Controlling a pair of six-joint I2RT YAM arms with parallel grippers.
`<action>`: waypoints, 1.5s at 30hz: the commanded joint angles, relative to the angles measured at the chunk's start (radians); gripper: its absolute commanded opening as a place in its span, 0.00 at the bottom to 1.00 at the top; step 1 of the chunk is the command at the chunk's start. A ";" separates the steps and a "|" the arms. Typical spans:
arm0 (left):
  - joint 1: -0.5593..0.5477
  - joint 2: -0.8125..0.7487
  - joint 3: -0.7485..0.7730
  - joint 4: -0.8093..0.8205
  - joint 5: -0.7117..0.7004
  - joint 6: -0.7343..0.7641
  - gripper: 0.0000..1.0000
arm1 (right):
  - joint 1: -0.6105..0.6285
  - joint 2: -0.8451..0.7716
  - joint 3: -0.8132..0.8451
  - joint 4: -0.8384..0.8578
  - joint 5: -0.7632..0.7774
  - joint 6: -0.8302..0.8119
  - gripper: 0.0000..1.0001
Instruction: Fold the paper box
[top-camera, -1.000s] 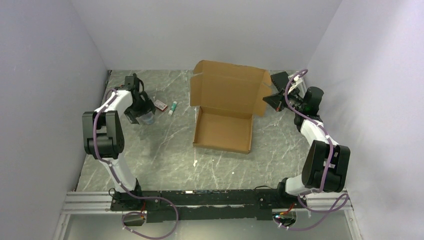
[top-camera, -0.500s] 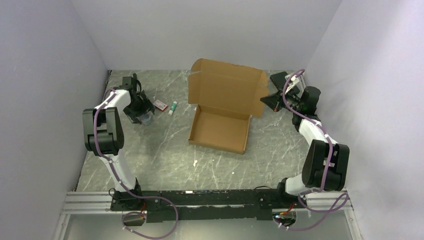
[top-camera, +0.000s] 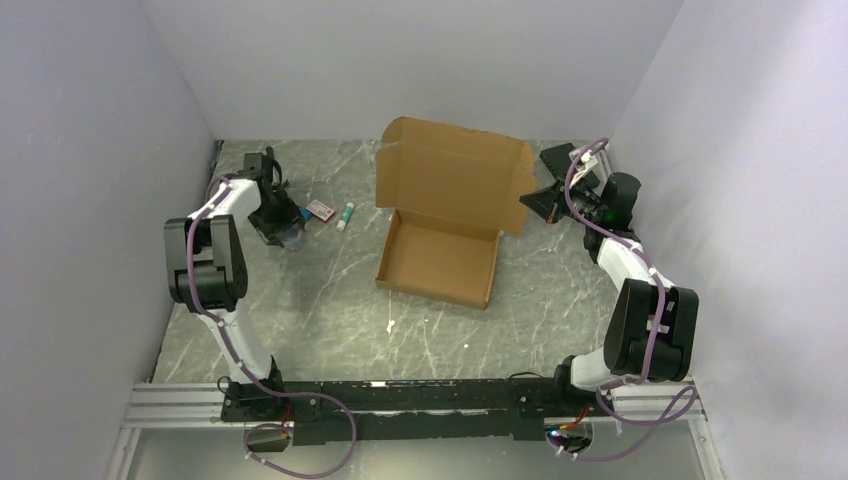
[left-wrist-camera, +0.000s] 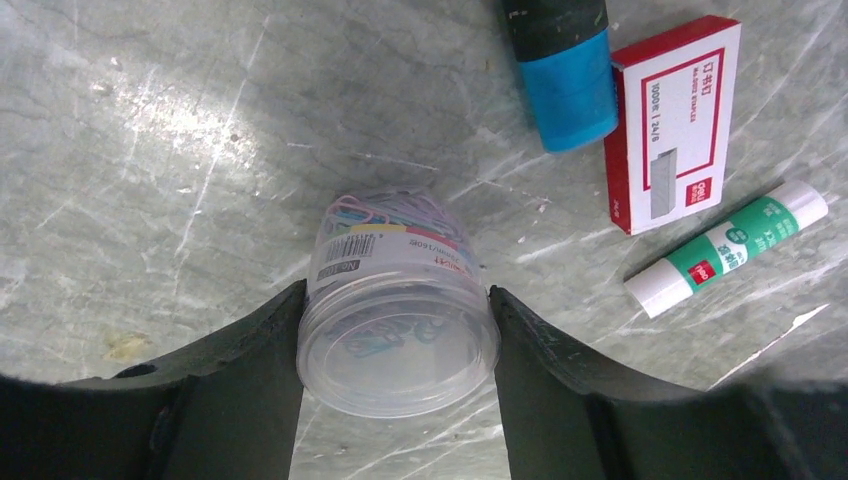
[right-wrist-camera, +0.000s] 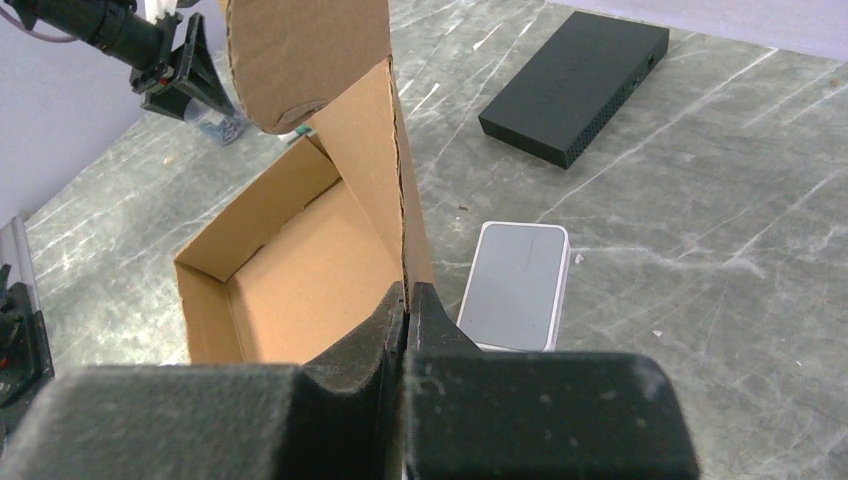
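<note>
**Lid flap pinched, tray formed, lid not yet closed**

The paper box (top-camera: 437, 262) sits mid-table. Its tray is walled and its lid stands upright at the far side. The right gripper (right-wrist-camera: 407, 300), jaws pressed together, pinches the edge of the lid's right-hand side flap. The left gripper (left-wrist-camera: 395, 295) is well apart from the box, its jaws flanking a clear tub of paper clips (left-wrist-camera: 395, 345) near a staple packet (left-wrist-camera: 675, 120) and a glue stick (left-wrist-camera: 728, 248). They clamp the tub.

Judgement: packing the tub is the step in hand. Next, the tub needs lifting and carrying into the tray, with the tray steadied against sliding.

The paper box (top-camera: 440, 262) is matt cardboard, the jar (left-wrist-camera: 398, 340) clear plastic.
</note>
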 joint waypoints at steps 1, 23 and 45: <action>0.001 -0.129 -0.018 0.005 -0.012 -0.008 0.20 | 0.004 0.000 0.009 0.041 -0.010 -0.004 0.00; -0.421 -0.658 -0.413 0.489 0.447 0.047 0.00 | 0.013 0.013 0.013 0.024 -0.001 -0.025 0.00; -0.749 -0.144 0.022 0.251 -0.084 0.054 0.07 | 0.013 0.010 0.012 0.030 -0.006 -0.019 0.00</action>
